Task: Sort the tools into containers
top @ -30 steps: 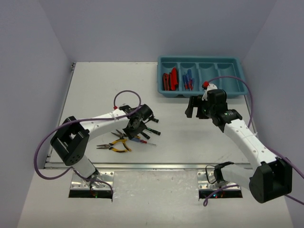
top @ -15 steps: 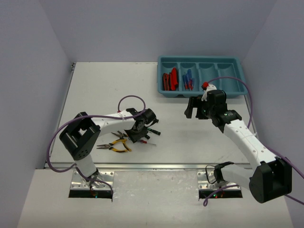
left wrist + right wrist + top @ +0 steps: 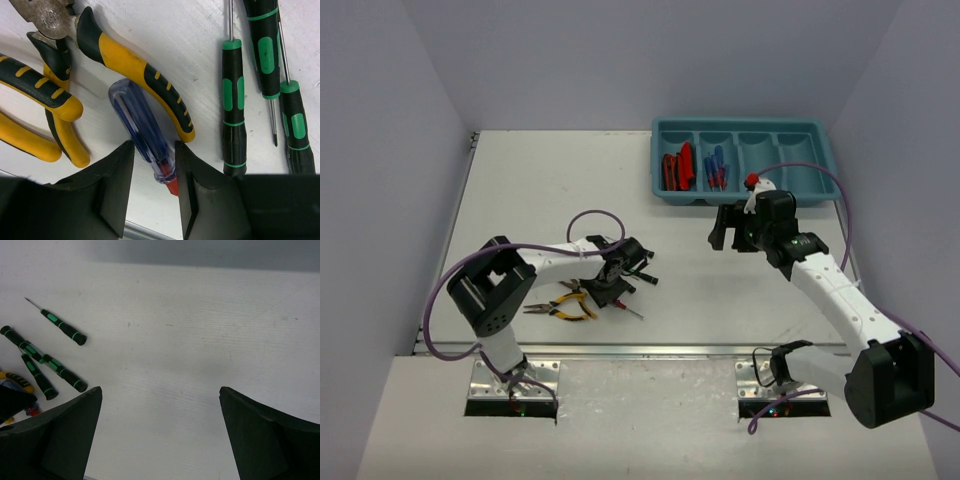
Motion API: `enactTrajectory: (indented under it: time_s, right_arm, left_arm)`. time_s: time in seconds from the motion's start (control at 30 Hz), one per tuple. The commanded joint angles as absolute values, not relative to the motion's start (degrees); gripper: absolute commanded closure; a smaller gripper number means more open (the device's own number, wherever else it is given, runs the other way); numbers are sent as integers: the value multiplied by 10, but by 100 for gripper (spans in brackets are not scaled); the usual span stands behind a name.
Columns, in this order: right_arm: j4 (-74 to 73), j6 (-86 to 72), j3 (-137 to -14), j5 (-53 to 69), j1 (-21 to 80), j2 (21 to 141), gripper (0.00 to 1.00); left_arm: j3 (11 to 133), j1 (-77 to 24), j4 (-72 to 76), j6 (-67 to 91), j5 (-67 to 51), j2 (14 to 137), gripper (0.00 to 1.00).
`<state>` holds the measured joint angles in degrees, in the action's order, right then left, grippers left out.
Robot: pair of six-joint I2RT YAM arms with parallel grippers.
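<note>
In the left wrist view my left gripper [image 3: 154, 167] straddles a blue-handled, red-tipped screwdriver [image 3: 142, 132] lying on the table. The right finger touches its red collar, and a small gap shows at the left finger. Yellow-handled pliers [image 3: 135, 75] lie against it, and slim black-and-green screwdrivers [image 3: 233, 110] lie to the right. From above, the left gripper [image 3: 617, 283] is low over this pile. The right gripper [image 3: 732, 238] hovers wide open over bare table, holding nothing. The teal tray [image 3: 745, 128] holds red-and-black knives [image 3: 677, 170] and blue screwdrivers [image 3: 716, 168] in its two left compartments.
The pliers [image 3: 565, 305] lie near the table's front edge [image 3: 620, 350]. The right wrist view shows several black-and-green screwdrivers [image 3: 60, 372] to the left of the right gripper [image 3: 160, 405]. Purple cables loop over both arms.
The left gripper has come down and toward the front over the tool pile, and its jaws have narrowed around the blue screwdriver. The right arm has stayed still.
</note>
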<state>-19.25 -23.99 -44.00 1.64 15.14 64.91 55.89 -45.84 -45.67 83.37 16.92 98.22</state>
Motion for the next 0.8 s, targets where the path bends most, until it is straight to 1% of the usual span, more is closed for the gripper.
enactTrajectory:
  time_s: [0.0, 0.03, 0.13, 0.2, 0.23, 0.27, 0.33, 0.4, 0.43, 0.5, 0.57, 0.63, 0.7, 0.73, 0.77]
  right_arm:
    - [-169, -236, -437, 22, 152, 629, 1]
    - [-169, -236, -437, 25, 152, 627, 1]
    - [-169, -236, -437, 41, 152, 623, 1]
    - [-156, -225, -434, 92, 152, 618, 1]
    - [-150, -222, -432, 118, 152, 615, 1]
    - [-138, -216, -432, 160, 152, 615, 1]
    - [-101, -217, -424, 318, 152, 616, 1]
    - [-58, -245, -418, 417, 152, 619, 1]
    - [-42, -255, -413, 447, 152, 620, 1]
    - [42, -313, -392, 525, 158, 611, 1]
    - [94, -350, -371, 550, 173, 607, 1]
    - [138, -374, -364, 557, 212, 602, 1]
    - [144, -375, -363, 547, 230, 598, 1]
    - [162, -382, -356, 531, 265, 596, 2]
    - [179, -393, -354, 531, 267, 596, 2]
  left_arm:
    - [531, -467, -442, 845, 158, 970, 70]
    - [529, -467, -441, 843, 157, 968, 75]
    - [526, -473, -441, 842, 155, 954, 86]
    - [527, -486, -449, 845, 163, 930, 97]
    - [531, -496, -456, 846, 173, 913, 99]
    - [531, -497, -463, 846, 173, 912, 100]
    - [547, -523, -484, 849, 200, 868, 100]
    - [559, -544, -488, 840, 226, 828, 100]
    - [563, -552, -485, 837, 238, 812, 100]
    - [567, -566, -459, 795, 273, 771, 100]
    - [555, -569, -395, 751, 294, 727, 100]
    - [530, -569, -276, 655, 293, 688, 100]
    - [522, -568, -198, 595, 284, 658, 100]
    - [509, -568, -147, 557, 262, 629, 100]
    - [508, -568, -121, 539, 260, 627, 100]
